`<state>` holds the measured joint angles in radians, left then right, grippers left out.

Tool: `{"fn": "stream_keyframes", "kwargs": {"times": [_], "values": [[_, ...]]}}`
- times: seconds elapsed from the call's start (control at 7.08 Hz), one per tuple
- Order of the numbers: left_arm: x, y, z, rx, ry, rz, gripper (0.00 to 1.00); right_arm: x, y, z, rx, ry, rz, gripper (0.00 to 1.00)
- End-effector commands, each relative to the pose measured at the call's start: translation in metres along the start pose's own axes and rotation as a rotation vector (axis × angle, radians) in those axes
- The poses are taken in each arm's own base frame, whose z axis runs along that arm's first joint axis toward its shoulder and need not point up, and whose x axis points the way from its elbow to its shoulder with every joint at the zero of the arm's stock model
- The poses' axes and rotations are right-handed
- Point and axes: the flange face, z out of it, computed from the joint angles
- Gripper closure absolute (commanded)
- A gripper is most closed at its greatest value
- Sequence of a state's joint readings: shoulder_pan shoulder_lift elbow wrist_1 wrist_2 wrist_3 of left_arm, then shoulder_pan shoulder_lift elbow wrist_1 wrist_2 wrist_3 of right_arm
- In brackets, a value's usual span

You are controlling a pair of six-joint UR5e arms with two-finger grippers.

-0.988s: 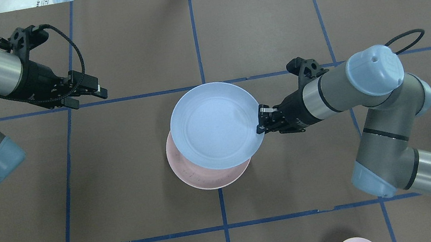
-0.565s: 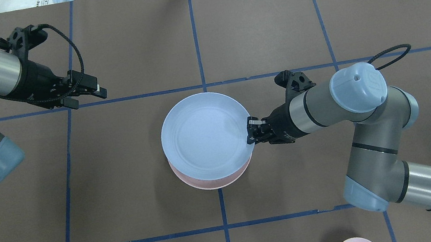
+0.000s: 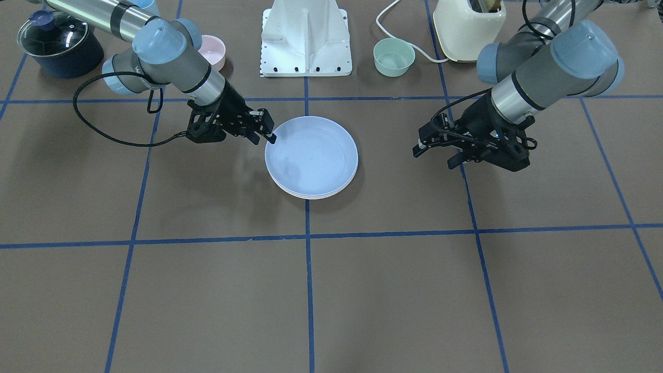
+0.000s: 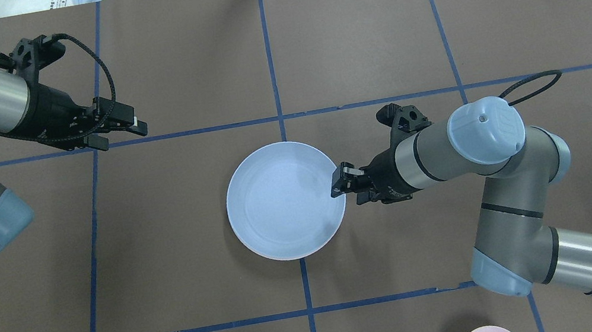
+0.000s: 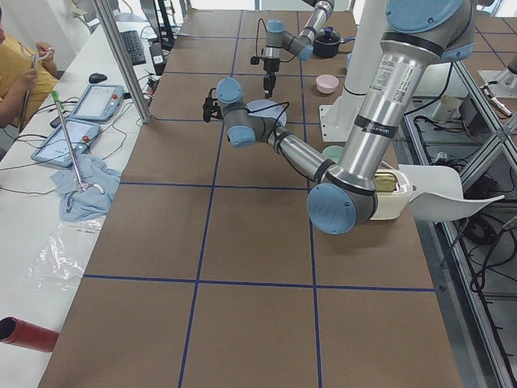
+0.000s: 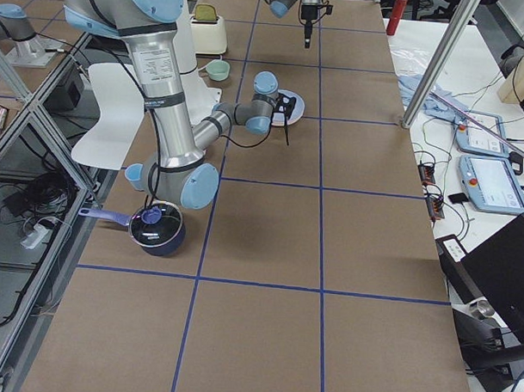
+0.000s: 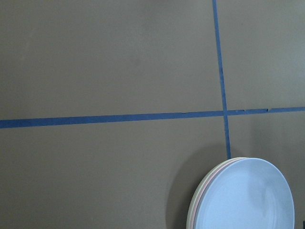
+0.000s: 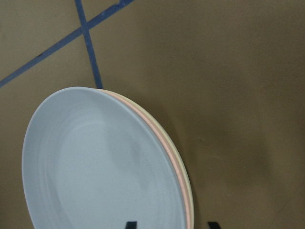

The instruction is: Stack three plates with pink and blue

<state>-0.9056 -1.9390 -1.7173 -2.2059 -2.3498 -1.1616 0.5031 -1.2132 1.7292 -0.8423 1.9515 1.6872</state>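
The light blue plate [image 4: 284, 201] lies flat on top of the stack at the table's middle. In the right wrist view the pink plate's rim [image 8: 164, 143] and the cream-white plate's rim [image 8: 191, 200] show under the blue plate [image 8: 95, 162]. My right gripper [image 4: 336, 188] is at the stack's right edge. Its fingertips [image 8: 129, 225] stand apart on either side of the rim, open. My left gripper [image 4: 136, 128] hovers open and empty far to the stack's left. The stack also shows in the left wrist view [image 7: 248, 195].
A mint-green bowl [image 3: 393, 57] and a small pink bowl [image 3: 212, 52] stand by the white robot base [image 3: 305, 36]. A lidded dark pot [image 3: 59, 44] and a cream appliance [image 3: 469, 20] stand at the corners on the robot's side.
My right gripper carried the blue plate down and toward the robot onto the pink plate, and the plate now lies flat, covering the stack. The left arm has not moved.
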Motion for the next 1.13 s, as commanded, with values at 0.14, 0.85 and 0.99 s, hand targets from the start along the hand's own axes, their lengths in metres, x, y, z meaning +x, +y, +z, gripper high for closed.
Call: {"fn": "stream_keyframes", "kwargs": {"times": [0.14,0.85,0.99], "values": [[-0.051,0.008,-0.007,0.008,-0.047,0.108,0.0,0.074,-0.081,-0.068,0.044,0.065,0.054,0.0],[-0.294,0.009,-0.153,0.098,-0.323,0.43,0.0,0.309,-0.21,-0.254,0.04,0.392,-0.303,0.0],[-0.34,0.002,-0.188,0.106,-0.383,0.439,0.0,0.336,-0.222,-0.302,0.026,0.383,-0.317,0.0]]}}
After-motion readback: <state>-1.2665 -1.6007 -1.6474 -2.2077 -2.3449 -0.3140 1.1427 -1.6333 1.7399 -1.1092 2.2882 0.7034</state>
